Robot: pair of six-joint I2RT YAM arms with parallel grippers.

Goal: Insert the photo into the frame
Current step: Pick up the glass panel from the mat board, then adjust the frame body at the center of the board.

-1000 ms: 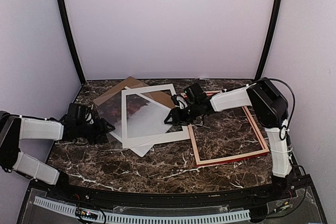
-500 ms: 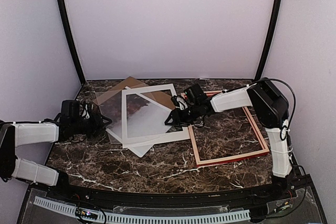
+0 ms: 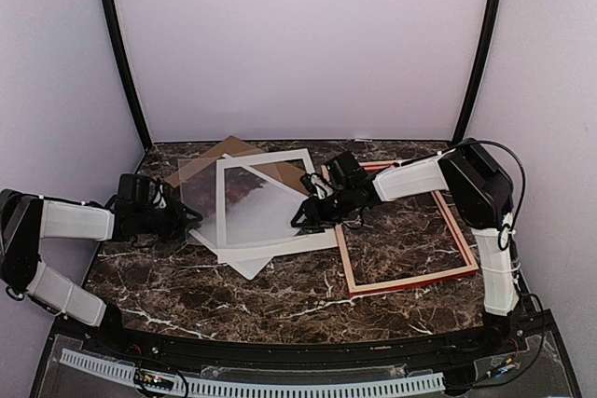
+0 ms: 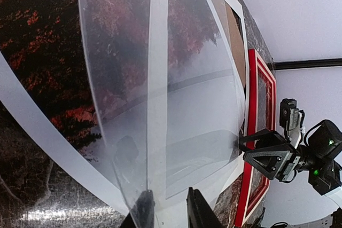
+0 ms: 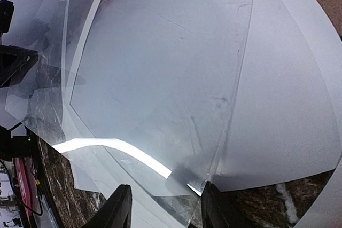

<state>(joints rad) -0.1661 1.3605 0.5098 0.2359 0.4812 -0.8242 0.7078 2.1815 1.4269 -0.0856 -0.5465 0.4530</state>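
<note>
On the counter [image 3: 280, 297] a stack lies left of centre: the backing board [image 3: 219, 154] lowest, poking out behind, the photo [image 3: 244, 188] on it, and the mat [image 3: 222, 212] over the photo. A clear sheet [image 3: 200, 200] juts out to the left. The frame [image 3: 410, 281] lies flat just right of the stack. The left gripper [image 3: 187, 219] is at the stack's left edge, the right gripper [image 3: 303, 212] at its right edge.

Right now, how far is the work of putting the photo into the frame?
Nothing is done yet: the red frame lies empty on the table. In hand: the left claw and right claw are at opposite edges of the clear sheet, over the white mat and photo. Left: freeing the photo and laying it in the frame.
</note>
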